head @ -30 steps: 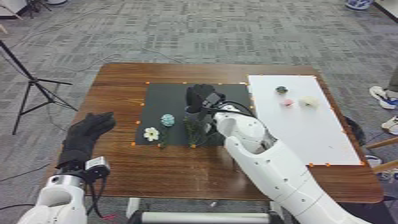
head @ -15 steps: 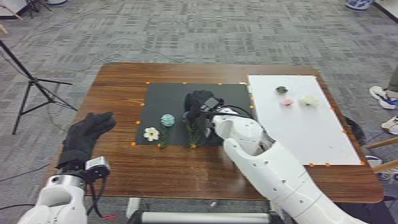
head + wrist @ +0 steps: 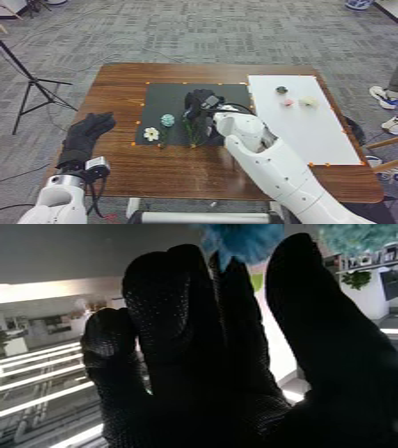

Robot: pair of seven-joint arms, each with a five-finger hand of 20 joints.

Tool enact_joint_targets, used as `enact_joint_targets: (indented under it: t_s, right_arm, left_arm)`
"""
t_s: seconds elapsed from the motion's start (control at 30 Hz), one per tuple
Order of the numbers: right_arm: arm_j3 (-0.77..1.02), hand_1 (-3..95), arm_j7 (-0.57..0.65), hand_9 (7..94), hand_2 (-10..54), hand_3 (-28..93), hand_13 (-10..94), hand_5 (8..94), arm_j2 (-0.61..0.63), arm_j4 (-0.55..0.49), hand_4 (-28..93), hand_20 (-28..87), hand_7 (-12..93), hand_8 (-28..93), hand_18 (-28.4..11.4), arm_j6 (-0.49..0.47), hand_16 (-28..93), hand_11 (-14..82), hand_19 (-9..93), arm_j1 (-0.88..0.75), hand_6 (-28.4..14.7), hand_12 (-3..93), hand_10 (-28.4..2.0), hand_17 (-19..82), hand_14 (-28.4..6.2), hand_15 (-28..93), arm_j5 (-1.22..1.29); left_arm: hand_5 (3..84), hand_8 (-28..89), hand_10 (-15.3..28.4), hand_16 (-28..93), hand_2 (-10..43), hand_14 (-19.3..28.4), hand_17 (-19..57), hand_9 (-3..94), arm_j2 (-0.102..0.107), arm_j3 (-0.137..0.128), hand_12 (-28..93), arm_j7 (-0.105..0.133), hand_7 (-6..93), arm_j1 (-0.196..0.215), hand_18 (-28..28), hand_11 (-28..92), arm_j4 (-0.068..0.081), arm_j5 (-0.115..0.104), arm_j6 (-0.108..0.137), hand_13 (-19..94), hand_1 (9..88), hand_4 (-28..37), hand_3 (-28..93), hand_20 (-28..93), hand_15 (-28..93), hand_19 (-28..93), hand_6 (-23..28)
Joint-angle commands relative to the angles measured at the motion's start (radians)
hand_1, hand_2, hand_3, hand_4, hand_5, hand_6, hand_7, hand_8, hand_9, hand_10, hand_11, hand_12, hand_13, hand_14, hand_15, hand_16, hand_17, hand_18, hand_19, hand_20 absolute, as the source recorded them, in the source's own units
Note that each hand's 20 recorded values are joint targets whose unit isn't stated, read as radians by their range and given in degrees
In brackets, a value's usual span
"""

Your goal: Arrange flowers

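Right wrist view: we locate the blue flower (image 3: 242, 241) at fingertip level of the right hand (image 3: 201, 98), its head spanning the gap between the fingers (image 3: 160, 299) and the thumb (image 3: 300, 284). We read the fingers as extended, nearly straight, with the thumb set apart; contact with the petals cannot be confirmed. The pale teal flower (image 3: 168, 120) sits beyond the thumb, on the side away from the fingers.

In the head view, we find the right hand over the black mat (image 3: 231, 92). Green stems (image 3: 193, 135) extend from near the hand toward the robot's side of the mat. To the left lie the teal flower and, nearer the robot, the white flower (image 3: 151, 134).

On the white sheet (image 3: 311, 135), right of the mat, we note a dark flower (image 3: 282, 90), a pink flower (image 3: 288, 102) and a cream flower (image 3: 308, 101). Our left hand (image 3: 87, 129) is positioned over the table's (image 3: 160, 170) left side, fingers relaxed.
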Motion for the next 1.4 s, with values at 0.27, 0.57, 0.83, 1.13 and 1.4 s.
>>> enact_joint_targets:
  t_s: [0.27,0.57,0.83,1.13,1.4]
  right_arm:
    - [0.055,40.2,0.043,65.3,-9.4,69,71,58.9,0.187,-0.226,-18,54,20,-12,-23.7,0.025,33,9.7,82,0.065,0.8,10.7,-12.4,35,-10.7,60,0.117]
    - [0.256,35.0,0.017,59.5,-9.5,69,67,53.8,0.371,-0.246,-19,55,19,-11,-24.2,0.256,31,9.4,80,-0.059,-0.2,13.2,-12.9,33,-12.3,47,0.043]
    - [0.351,33.6,0.008,57.7,-9.5,69,65,52.1,0.403,-0.139,-20,56,20,-11,-24.0,0.156,31,10.8,79,-0.128,-0.2,15.8,-13.4,32,-13.1,50,-0.033]
    - [0.395,34.2,-0.022,59.0,-9.5,69,65,52.9,0.368,-0.022,-20,56,22,-11,-24.0,0.122,30,11.8,79,-0.154,-0.1,16.1,-13.1,32,-12.9,52,-0.122]
    - [0.424,34.4,-0.016,59.3,-9.5,69,65,52.7,0.386,-0.035,-21,56,22,-11,-24.0,0.111,30,12.0,79,-0.207,0.1,16.1,-13.0,32,-13.0,52,-0.120]
  left_arm:
    - [50.7,-7,13.9,-1,13.2,17.3,4.2,49.4,-0.009,-0.006,13,0.001,17.2,0.023,8.9,22,-0.012,0.006,-0.007,38,23.4,-28.3,68,13,21,7,2.6]
    - [51.0,-7,13.9,-1,13.1,17.4,4.2,49.4,-0.009,-0.019,13,0.000,17.4,0.041,8.9,22,-0.019,0.005,-0.004,38,23.6,-28.3,68,13,21,7,2.3]
    - [51.1,-7,13.8,-1,13.1,17.4,4.1,49.4,-0.006,-0.014,13,-0.005,17.6,0.034,8.9,22,-0.019,0.010,-0.006,38,23.9,-28.2,67,13,21,7,2.2]
    - [51.2,-7,13.9,-1,13.1,17.5,4.1,49.5,-0.003,-0.017,13,-0.010,17.5,0.034,8.9,22,-0.019,0.009,-0.013,38,23.8,-28.3,67,13,21,7,2.2]
    - [51.3,-7,13.8,-1,13.1,17.5,4.1,49.5,-0.008,-0.018,13,-0.002,17.5,0.043,8.9,22,-0.022,0.006,-0.011,38,23.9,-28.3,67,13,21,7,2.1]
